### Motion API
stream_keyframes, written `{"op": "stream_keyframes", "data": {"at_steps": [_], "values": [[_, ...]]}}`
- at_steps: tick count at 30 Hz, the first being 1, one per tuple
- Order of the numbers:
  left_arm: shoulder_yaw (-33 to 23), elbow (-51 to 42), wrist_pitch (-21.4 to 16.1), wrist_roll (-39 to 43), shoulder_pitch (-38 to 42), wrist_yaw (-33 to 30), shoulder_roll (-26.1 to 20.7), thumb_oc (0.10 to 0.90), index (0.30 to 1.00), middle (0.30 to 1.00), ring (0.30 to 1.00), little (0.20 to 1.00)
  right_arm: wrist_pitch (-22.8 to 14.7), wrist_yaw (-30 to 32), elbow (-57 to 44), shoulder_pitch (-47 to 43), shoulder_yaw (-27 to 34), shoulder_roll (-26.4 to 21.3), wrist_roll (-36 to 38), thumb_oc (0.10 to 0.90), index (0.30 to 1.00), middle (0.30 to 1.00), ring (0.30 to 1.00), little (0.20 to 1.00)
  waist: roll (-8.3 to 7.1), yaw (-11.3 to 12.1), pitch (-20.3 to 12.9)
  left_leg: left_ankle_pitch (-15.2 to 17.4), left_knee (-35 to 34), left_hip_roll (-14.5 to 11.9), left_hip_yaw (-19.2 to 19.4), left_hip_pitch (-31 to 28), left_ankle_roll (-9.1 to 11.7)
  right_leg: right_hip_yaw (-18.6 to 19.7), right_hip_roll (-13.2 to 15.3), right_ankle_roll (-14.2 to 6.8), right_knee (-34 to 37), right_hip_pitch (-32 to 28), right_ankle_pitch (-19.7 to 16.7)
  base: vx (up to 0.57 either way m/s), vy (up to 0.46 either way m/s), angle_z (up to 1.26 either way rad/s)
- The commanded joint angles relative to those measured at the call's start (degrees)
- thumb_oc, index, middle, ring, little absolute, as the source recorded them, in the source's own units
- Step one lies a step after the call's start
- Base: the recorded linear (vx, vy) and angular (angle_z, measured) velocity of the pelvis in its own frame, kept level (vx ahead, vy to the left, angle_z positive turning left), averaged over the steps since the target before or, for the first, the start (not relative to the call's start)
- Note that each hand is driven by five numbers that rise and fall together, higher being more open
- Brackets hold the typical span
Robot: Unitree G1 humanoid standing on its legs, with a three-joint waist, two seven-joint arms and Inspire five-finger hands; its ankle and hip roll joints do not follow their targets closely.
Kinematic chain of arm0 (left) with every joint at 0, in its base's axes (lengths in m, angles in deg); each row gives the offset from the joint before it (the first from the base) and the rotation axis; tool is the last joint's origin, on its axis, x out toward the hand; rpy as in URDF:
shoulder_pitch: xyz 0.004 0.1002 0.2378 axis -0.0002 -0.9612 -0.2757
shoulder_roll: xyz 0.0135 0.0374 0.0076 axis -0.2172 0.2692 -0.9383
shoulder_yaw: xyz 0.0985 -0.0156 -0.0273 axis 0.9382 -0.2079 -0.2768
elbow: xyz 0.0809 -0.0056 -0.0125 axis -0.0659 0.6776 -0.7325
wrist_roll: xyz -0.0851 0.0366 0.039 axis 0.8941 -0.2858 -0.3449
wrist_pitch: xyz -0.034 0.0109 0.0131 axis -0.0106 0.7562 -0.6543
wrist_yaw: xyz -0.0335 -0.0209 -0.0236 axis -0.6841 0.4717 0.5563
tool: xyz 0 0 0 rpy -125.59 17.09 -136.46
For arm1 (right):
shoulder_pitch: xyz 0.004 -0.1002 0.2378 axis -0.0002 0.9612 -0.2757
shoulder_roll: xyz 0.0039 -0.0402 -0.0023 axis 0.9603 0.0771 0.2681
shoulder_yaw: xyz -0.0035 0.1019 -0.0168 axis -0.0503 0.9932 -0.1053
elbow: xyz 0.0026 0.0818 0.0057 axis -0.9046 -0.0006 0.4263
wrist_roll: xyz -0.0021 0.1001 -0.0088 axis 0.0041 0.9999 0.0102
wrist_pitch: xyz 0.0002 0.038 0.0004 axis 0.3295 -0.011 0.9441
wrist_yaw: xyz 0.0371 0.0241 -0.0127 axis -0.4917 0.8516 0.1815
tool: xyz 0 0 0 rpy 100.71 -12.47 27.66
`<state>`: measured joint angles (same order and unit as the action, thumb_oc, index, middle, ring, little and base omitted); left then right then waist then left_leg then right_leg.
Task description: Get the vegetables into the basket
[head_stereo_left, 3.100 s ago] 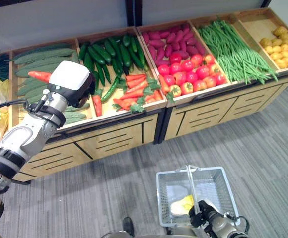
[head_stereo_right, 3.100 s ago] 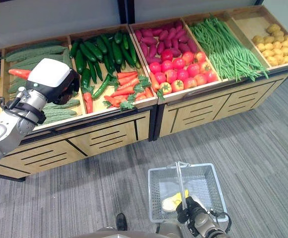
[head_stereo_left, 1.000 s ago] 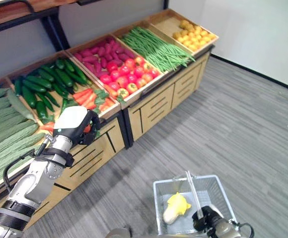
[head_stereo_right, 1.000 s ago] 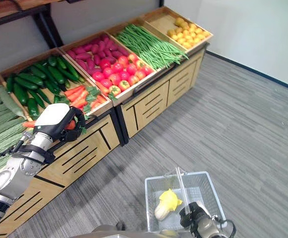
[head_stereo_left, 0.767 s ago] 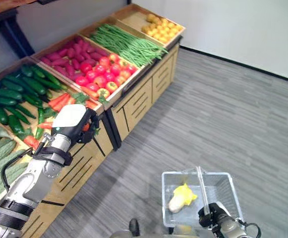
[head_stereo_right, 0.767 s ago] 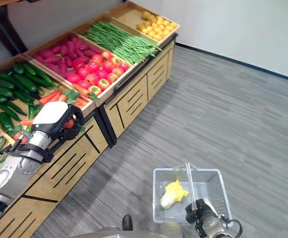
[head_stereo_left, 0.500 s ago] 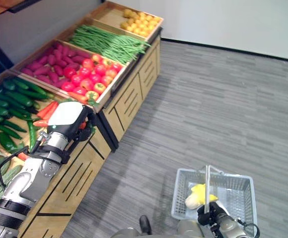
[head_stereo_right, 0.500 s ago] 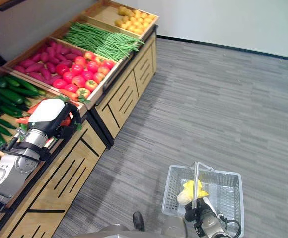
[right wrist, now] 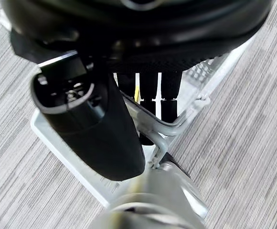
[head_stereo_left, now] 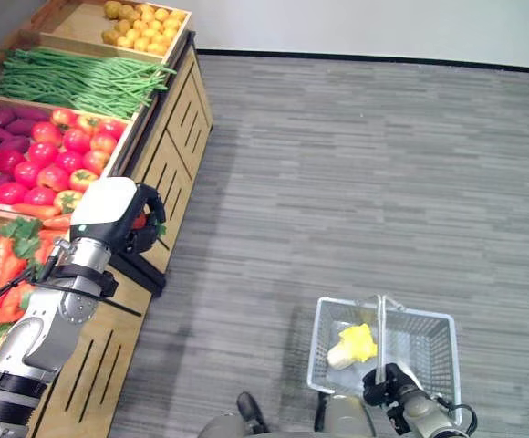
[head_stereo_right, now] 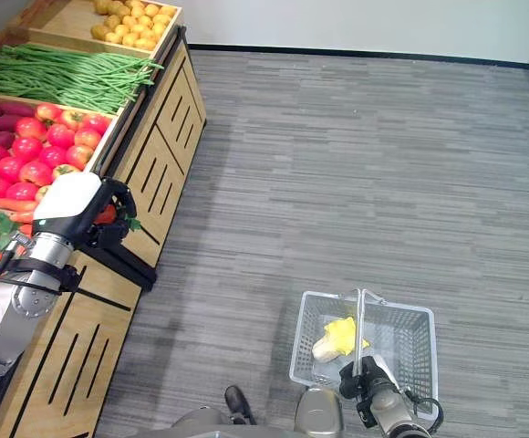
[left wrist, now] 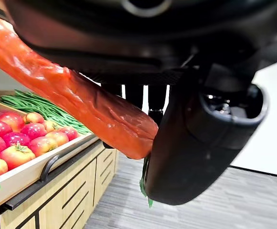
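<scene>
My left hand (head_stereo_left: 114, 212) is shut on an orange carrot (left wrist: 71, 102), held beside the front edge of the vegetable stand. A bit of that carrot (head_stereo_right: 107, 214) shows red under the hand in the right eye view. My right hand (head_stereo_right: 367, 383) is low in front of me, shut on the handle (right wrist: 162, 131) of a grey plastic basket (head_stereo_left: 429, 328). The basket hangs over the floor and holds a yellow and white vegetable (head_stereo_left: 351, 344).
The wooden stand (head_stereo_left: 169, 137) runs along the left, with bins of tomatoes (head_stereo_left: 50, 155), green beans (head_stereo_left: 73, 80), yellow produce (head_stereo_left: 141, 23) and carrots (head_stereo_left: 0, 265). Grey plank floor (head_stereo_left: 356, 173) spreads to the right, up to a white wall.
The camera has swung to the right, so the stand now lies along the left. The left hand still holds the carrot and the right hand still carries the basket.
</scene>
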<state>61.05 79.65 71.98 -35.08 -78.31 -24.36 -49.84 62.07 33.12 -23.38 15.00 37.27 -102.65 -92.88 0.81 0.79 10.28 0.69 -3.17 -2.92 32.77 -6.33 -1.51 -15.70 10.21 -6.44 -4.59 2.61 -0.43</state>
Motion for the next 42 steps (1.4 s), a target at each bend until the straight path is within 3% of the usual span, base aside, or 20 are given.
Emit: {"op": "stream_keyframes", "data": {"at_steps": [1,6,8,9,11,12,15,20,23,26,27,32,37,42], "values": [[-4.0,-2.6,-1.6,1.6,3.4,-3.1,-1.3,0.4,0.3,0.3,0.3,0.3,-0.3,0.2,-0.5,2.8,-1.8,-1.5,-0.8,0.4,0.3,0.3,0.3,0.3,0.05,-0.3,-5.5,7.0,4.2,2.0,-6.8,3.7,-1.7,1.9,1.6,-2.4,-2.9,-0.5,1.4,0.02,-0.269,-0.14],[-2.9,-1.3,-1.7,3.4,1.9,-2.6,1.8,0.4,0.3,0.3,0.3,0.3,-0.4,0.8,-3.1,3.1,-1.3,-1.9,0.4,0.4,0.3,0.3,0.3,0.3,-0.53,-0.7,-4.9,5.3,4.9,0.4,-9.1,4.1,0.2,0.8,-0.1,-0.3,-3.1,-1.1,4.9,0.01,-0.261,0.1],[-3.3,-0.8,-1.9,3.7,0.8,-2.2,2.7,0.4,0.3,0.3,0.3,0.3,-0.7,0.7,-4.3,2.5,-2.0,-2.5,0.4,0.4,0.3,0.3,0.3,0.3,-1.46,-0.1,-3.9,6.7,13.0,-1.5,-11.3,6.9,1.1,0.7,-1.1,1.2,-2.4,-2.0,5.7,-0.03,-0.301,0.28],[-3.1,-0.1,-2.0,4.7,0.8,-2.9,3.5,0.4,0.3,0.3,0.3,0.3,-0.9,0.7,-5.8,1.5,-3.0,-3.9,0.2,0.4,0.3,0.3,0.3,0.3,-1.71,1.3,-2.4,4.7,15.1,-0.6,-18.7,9.4,2.2,0.8,-2.0,2.1,-0.5,-2.3,5.2,-0.09,-0.176,0.12],[-2.9,0.3,-1.8,4.4,1.0,-3.4,4.1,0.4,0.3,0.3,0.3,0.3,-0.9,1.0,-7.1,1.1,-2.5,-4.7,0.2,0.4,0.3,0.3,0.3,0.3,-1.67,1.6,-2.6,5.1,11.2,1.2,-24.9,9.8,2.2,1.3,-1.9,1.4,1.2,-2.1,3.7,-0.05,0.028,-0.22],[-2.9,0.1,-1.9,4.1,0.7,-3.4,4.2,0.4,0.3,0.3,0.3,0.3,-0.8,1.0,-7.7,1.3,-2.0,-4.8,0.2,0.4,0.3,0.3,0.3,0.3,-1.62,1.4,-2.8,5.1,10.1,1.6,-25.5,9.7,1.7,1.4,-1.7,1.0,1.6,-1.9,2.9,0.03,0.168,-0.35],[-2.7,-1.7,-2.0,3.2,-0.2,-2.1,3.7,0.4,0.3,0.3,0.3,0.3,-0.3,1.4,-9.8,1.9,0.1,-5.4,0.2,0.4,0.3,0.3,0.3,0.3,-1.13,0.7,-3.8,5.1,7.9,2.4,-23.1,8.6,0.0,2.0,-0.5,-0.5,1.1,-1.4,0.5,0.05,0.232,0.05],[2.0,-2.5,-2.9,2.0,1.9,0.9,-0.3,0.4,0.3,0.3,0.3,0.3,0.3,2.0,-13.1,-3.0,-1.5,-5.1,0.4,0.4,0.3,0.3,0.3,0.3,-1.17,2.0,-3.8,6.5,5.8,3.9,-18.7,5.2,-2.5,5.5,0.8,-2.3,-1.0,0.3,-1.8,0.03,0.231,-0.57],[4.9,-2.7,-3.6,1.5,3.5,2.8,-1.9,0.4,0.3,0.3,0.3,0.3,0.5,2.2,-14.9,-5.3,-2.2,-4.8,0.5,0.4,0.3,0.3,0.3,0.3,-1.0,2.2,-4.4,6.6,4.7,4.1,-18.1,4.0,-2.7,6.1,0.8,-2.6,-0.7,0.0,-1.7,0.02,0.071,-0.35],[15.0,-1.3,-4.6,0.1,10.5,6.6,-3.3,0.4,0.3,0.3,0.3,0.3,0.7,2.9,-20.2,-12.4,-5.6,-4.0,1.9,0.4,0.3,0.3,0.3,0.3,-0.59,2.1,-5.7,7.3,4.9,3.9,-17.5,2.3,-2.8,6.8,0.5,-2.2,-0.3,-0.9,0.4,0.01,-0.036,-0.12],[20.2,-0.2,-5.1,0.2,14.4,7.5,-1.6,0.4,0.3,0.3,0.3,0.3,0.8,3.3,-22.0,-15.6,-7.1,-3.6,2.5,0.4,0.3,0.3,0.3,0.3,-0.35,2.1,-6.2,7.1,4.5,3.8,-17.7,1.7,-2.6,6.6,0.4,-1.9,-0.1,-1.5,1.1,0.01,-0.088,-0.14],[31.4,5.1,-5.6,-1.2,22.7,9.0,4.9,0.4,0.3,0.3,0.3,0.3,-0.3,5.4,-30.2,-22.8,-11.0,-2.7,1.0,0.4,0.3,0.3,0.3,0.3,0.45,1.5,-7.3,6.4,3.3,3.5,-18.2,0.8,-1.9,5.8,0.0,-1.3,1.1,-2.6,1.7,0.02,-0.074,0.01],[36.8,11.6,-5.2,-3.8,26.0,9.1,10.5,0.4,0.3,0.3,0.3,0.3,-1.0,5.3,-36.7,-24.2,-13.6,-2.3,-0.7,0.4,0.3,0.3,0.3,0.3,0.87,0.6,-7.6,6.1,3.1,3.2,-18.3,0.4,-1.5,5.9,-0.4,-0.9,1.2,-3.0,2.1,0.03,-0.057,-0.02],[42.4,30.0,-3.0,-8.1,28.7,8.6,22.9,0.4,0.3,0.3,0.3,0.3,-3.6,1.2,-50.1,-21.3,-18.0,-0.5,5.9,0.4,0.3,0.3,0.3,0.3,1.4,-2.0,-7.3,6.1,3.9,2.4,-17.4,0.4,-0.9,6.8,-0.9,-0.3,0.1,-2.6,3.1,0.03,-0.064,-0.05]]}}
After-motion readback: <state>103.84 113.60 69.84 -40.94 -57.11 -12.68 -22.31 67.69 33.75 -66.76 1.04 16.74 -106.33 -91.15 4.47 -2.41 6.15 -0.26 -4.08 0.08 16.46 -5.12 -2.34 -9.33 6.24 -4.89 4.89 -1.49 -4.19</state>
